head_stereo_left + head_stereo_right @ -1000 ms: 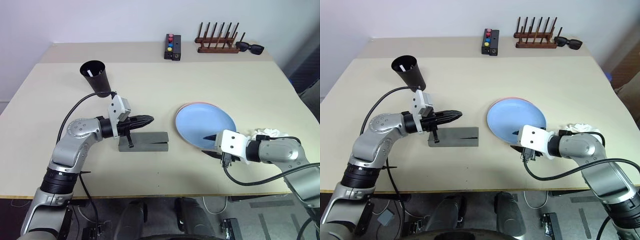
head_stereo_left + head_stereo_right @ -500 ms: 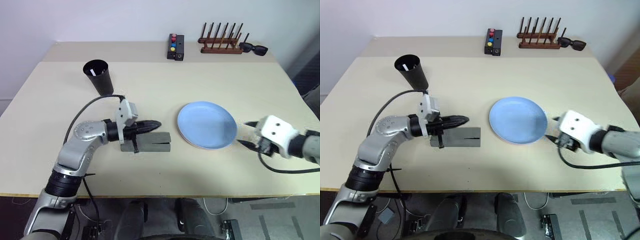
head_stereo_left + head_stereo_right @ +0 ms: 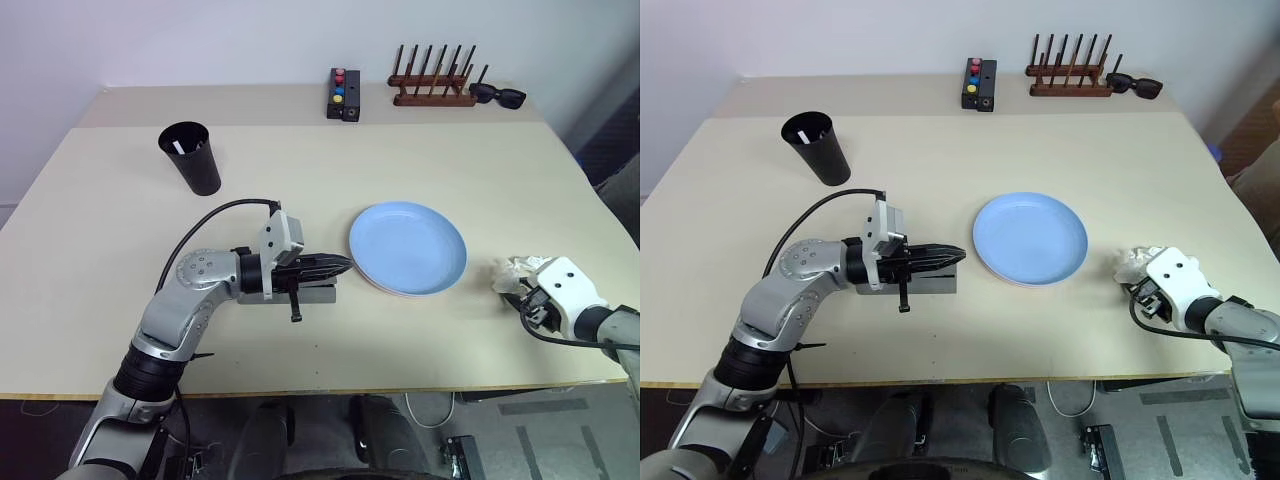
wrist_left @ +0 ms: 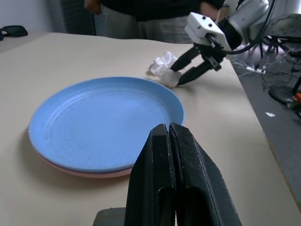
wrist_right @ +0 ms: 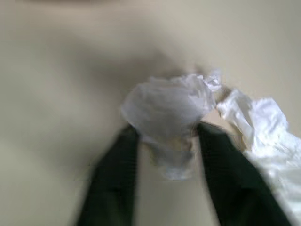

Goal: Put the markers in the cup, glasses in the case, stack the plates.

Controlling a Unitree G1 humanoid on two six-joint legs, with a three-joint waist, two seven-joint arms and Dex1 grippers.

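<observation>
In your head views, the left end effector (image 3: 340,265) hides most of the grey case (image 3: 318,294), fingers closed and level, pointing at the blue plate (image 3: 408,245); the pink plate (image 4: 82,170) is just a rim beneath it.

Left wrist view: right end effector (image 4: 181,72) flanks crumpled wrapping (image 4: 162,63) past the plate.

Right wrist view: blurred fingers (image 5: 111,176) closing on that clear wad.

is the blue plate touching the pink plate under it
Touching. The left wrist view shows the blue plate resting directly on the pink plate, whose rim peeks out beneath with no gap.
</observation>
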